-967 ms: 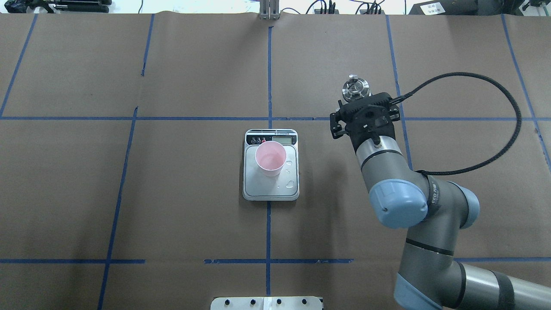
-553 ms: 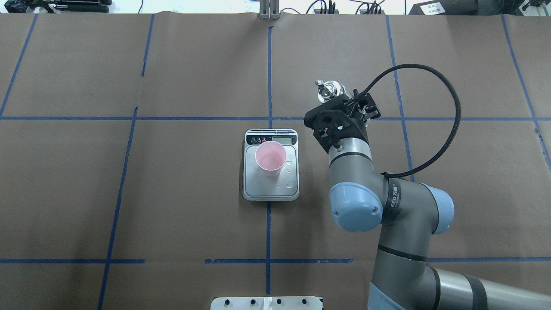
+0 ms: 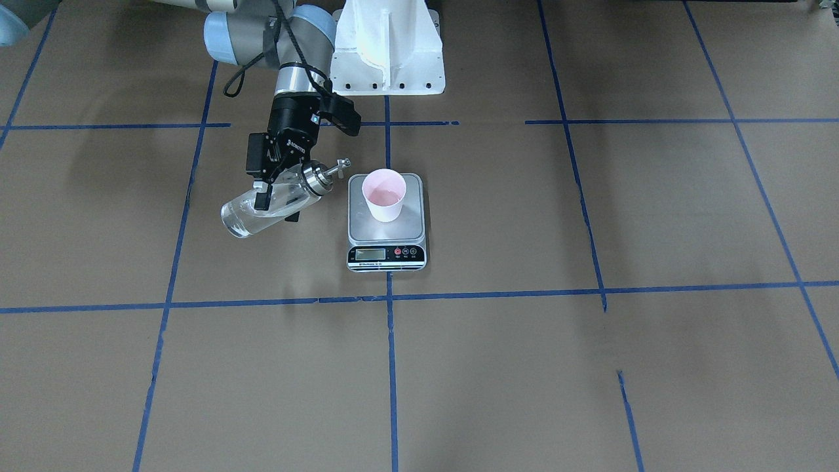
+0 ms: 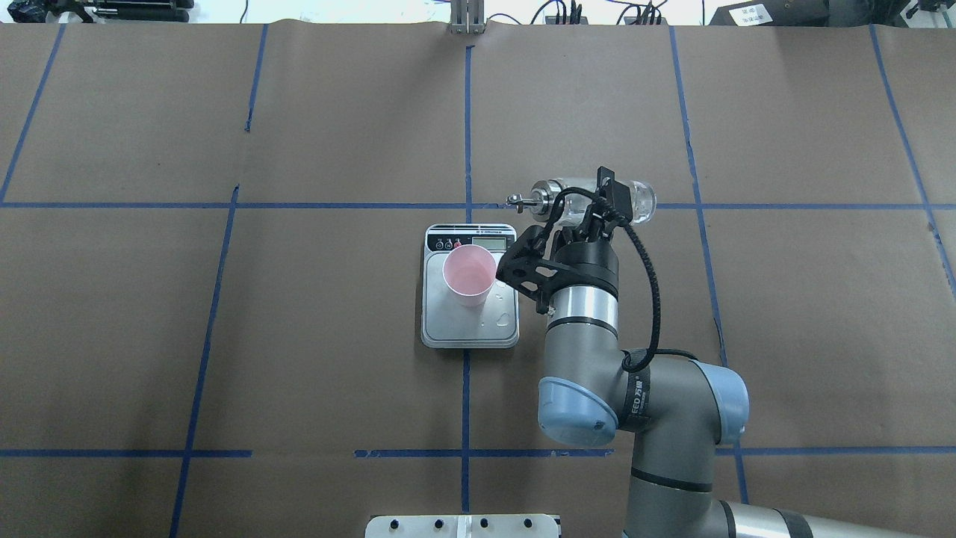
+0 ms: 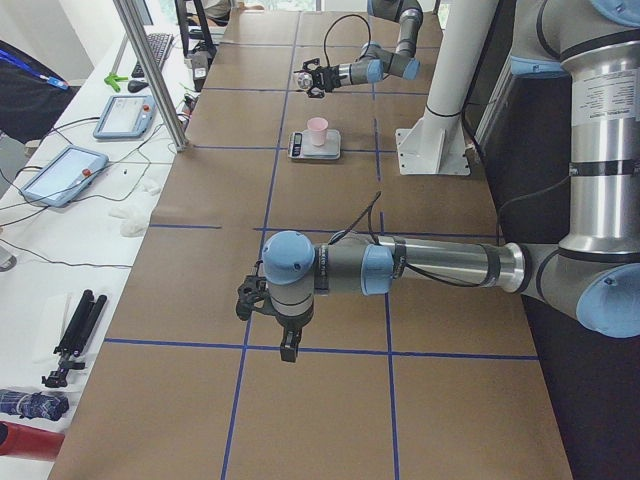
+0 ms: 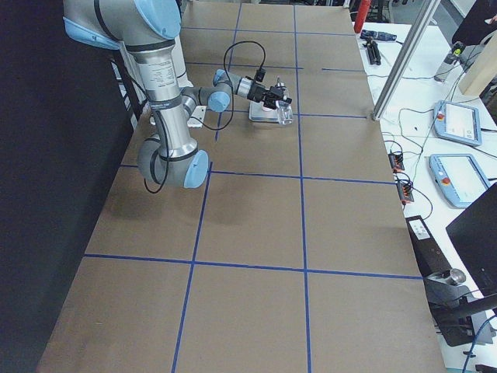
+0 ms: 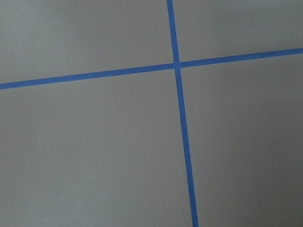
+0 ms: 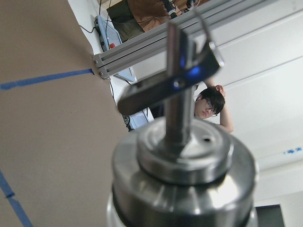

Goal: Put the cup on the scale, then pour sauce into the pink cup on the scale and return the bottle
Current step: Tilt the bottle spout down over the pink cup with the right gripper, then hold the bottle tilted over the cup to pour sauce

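Right claw (image 4: 597, 203) pinching bottle (image 4: 638, 200). Over the last second it swung in from the right and tipped the bottle from upright to nearly level, spout towards cup (image 4: 469, 274) on scale (image 4: 463, 329), not yet over it. Pour looks imminent, and nothing stands between. Left claw (image 5: 268, 318) sits far down the counter (image 5: 320, 200); cannot tell whether it is spread or pressed together.

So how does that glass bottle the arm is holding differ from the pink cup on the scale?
The bottle is clear glass with a metal collar and spout; the cup is opaque pale pink. The bottle lies tilted almost on its side; the cup stands upright. The bottle hangs in the right gripper; the cup rests on the scale. Both are small containers.
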Available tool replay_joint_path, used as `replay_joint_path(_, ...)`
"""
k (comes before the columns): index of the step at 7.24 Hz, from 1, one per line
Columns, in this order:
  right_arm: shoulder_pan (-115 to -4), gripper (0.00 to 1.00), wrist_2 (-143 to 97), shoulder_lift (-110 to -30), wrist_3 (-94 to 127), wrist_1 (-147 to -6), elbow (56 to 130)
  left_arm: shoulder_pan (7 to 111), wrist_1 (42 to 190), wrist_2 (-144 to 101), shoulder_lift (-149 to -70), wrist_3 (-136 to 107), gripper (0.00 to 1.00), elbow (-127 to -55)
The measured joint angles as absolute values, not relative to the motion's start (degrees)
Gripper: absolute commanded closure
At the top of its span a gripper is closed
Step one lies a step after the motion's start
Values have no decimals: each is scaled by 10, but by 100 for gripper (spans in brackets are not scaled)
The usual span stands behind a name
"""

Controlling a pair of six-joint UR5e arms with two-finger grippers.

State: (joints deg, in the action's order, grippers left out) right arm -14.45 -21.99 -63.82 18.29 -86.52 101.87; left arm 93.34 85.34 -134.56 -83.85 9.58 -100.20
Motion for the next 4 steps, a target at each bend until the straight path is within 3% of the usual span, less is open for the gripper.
replay_joint_path(4, -140, 100, -130, -630, -5, -868, 983, 933, 853, -1346, -839, 96, 0, -1002)
